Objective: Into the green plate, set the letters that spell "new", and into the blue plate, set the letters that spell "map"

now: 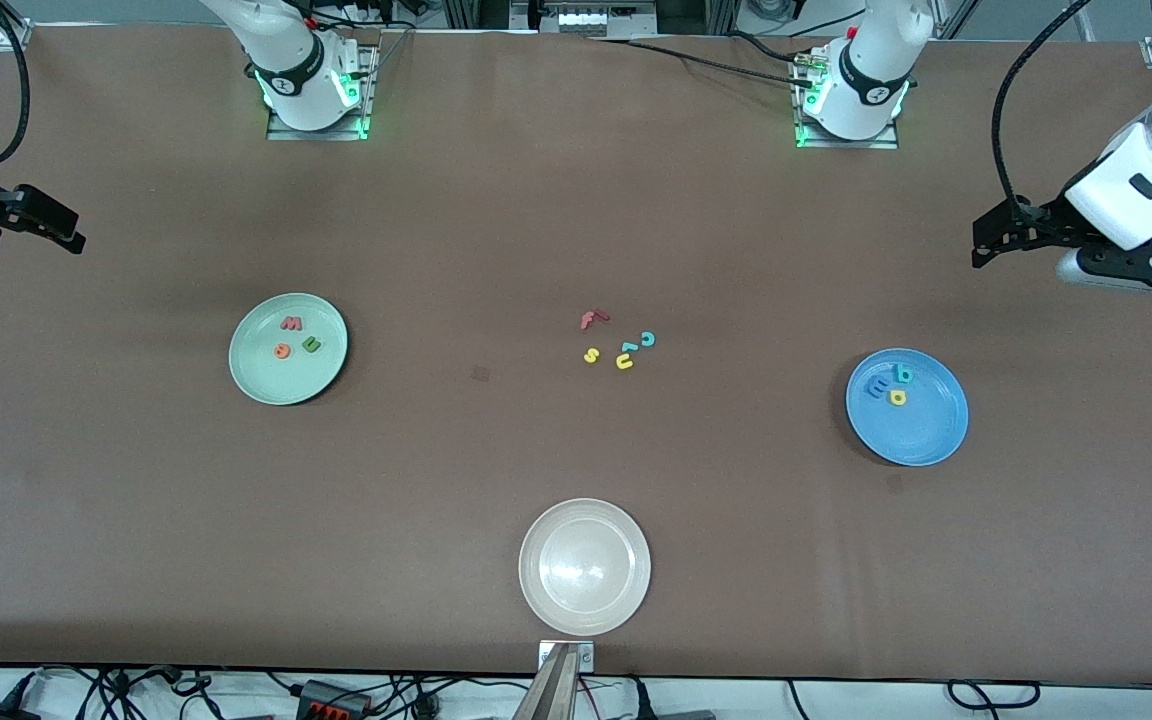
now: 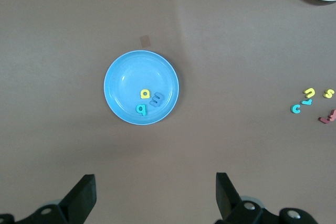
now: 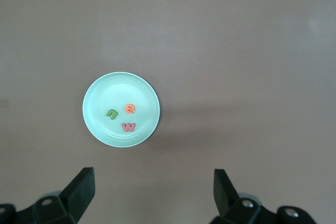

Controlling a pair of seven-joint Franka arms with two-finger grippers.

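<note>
The green plate holds the pinkish-red w, the orange e and the dark green n. In the blue plate lie the blue m, the yellow a and the teal b. My left gripper hangs open and empty over bare table at the left arm's end. My right gripper hangs open and empty over the right arm's end.
Loose letters lie mid-table between the two plates: a red f, a teal c, a yellow s, a yellow u. A white plate sits nearer the front camera than the loose letters.
</note>
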